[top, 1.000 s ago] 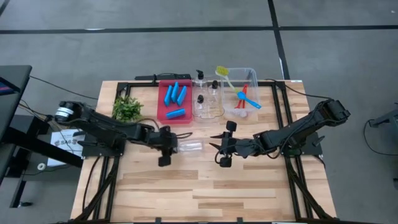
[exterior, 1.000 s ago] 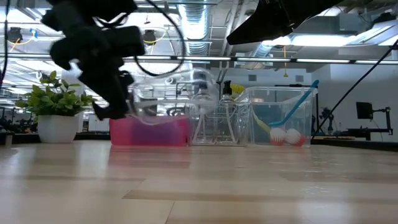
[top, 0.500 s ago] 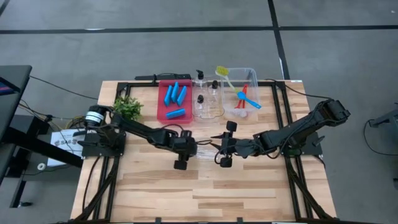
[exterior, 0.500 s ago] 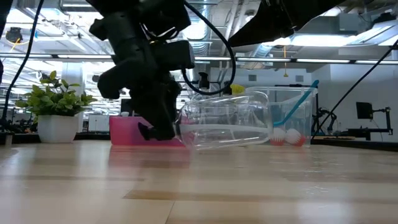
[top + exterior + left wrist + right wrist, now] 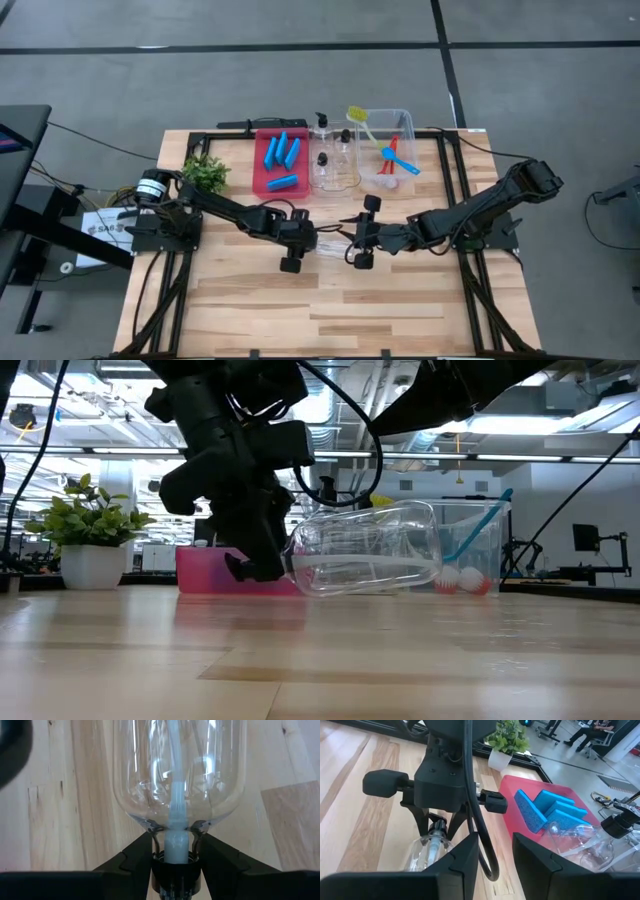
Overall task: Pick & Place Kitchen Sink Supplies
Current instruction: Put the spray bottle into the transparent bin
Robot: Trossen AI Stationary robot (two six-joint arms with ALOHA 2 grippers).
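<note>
1. High view: the left pincer (image 5: 294, 243) sits mid-worktop (image 5: 240, 310), and the clear pump bottle (image 5: 327, 240) lies on its side between it and the right pincer (image 5: 360, 243).
2. Left wrist view: the left pincer's fingers (image 5: 131, 860) grip the bottle's neck, one on either side of its black collar.
3. Right wrist view: the right pincer's fingers (image 5: 460, 852) are spread apart, holding nothing, just beside the bottle's base.
4. At the far edge, blue sponges (image 5: 281, 153) stand in the red tray (image 5: 262, 183), further pump bottles (image 5: 332, 155) in a clear bin, and brushes (image 5: 392, 152) in the next bin (image 5: 405, 118).
5. A potted plant (image 5: 204, 174) stands left of the tray.
</note>
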